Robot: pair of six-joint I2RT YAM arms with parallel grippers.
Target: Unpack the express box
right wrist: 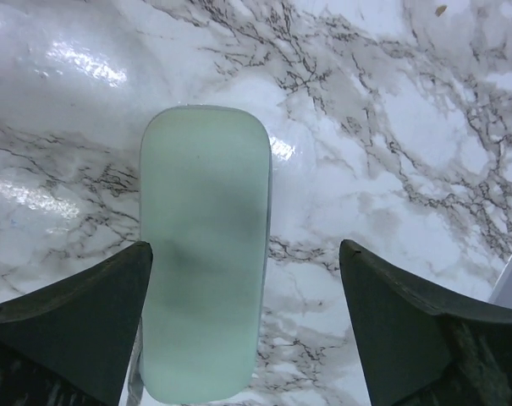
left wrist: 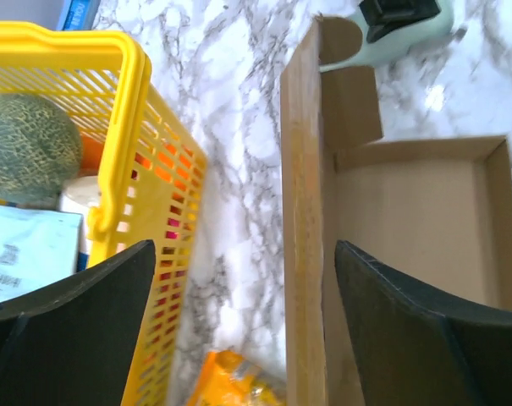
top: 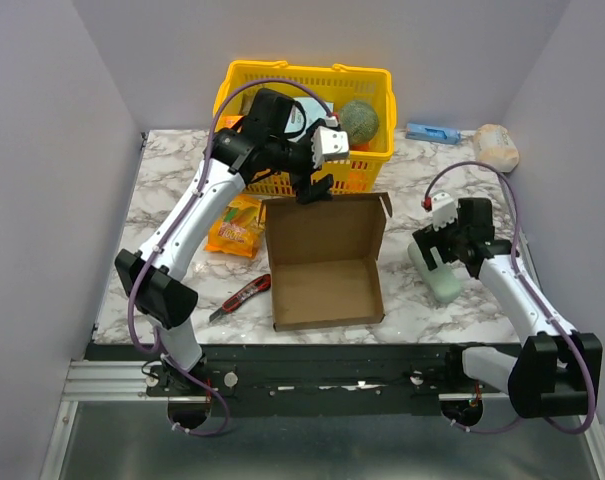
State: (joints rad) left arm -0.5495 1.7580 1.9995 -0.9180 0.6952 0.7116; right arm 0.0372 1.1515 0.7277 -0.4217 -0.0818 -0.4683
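Observation:
The express box (top: 325, 275) lies open in the middle of the table, its inside bare and its lid flap (top: 325, 225) standing up at the far side. My left gripper (top: 315, 190) is open and hovers over the flap's top edge. In the left wrist view the flap edge (left wrist: 302, 237) runs between the spread fingers of the left gripper (left wrist: 244, 262), nearer the right one. My right gripper (top: 444, 255) is open over a pale green flat object (top: 439, 278) to the right of the box. In the right wrist view that object (right wrist: 205, 254) lies by the left finger of the right gripper (right wrist: 247, 321).
A yellow basket (top: 302, 90) with a melon (top: 359, 120) and other goods stands behind the box. An orange snack packet (top: 235, 225) and a red utility knife (top: 240, 298) lie left of the box. A blue item (top: 432, 133) and a beige bag (top: 496, 147) lie at the far right.

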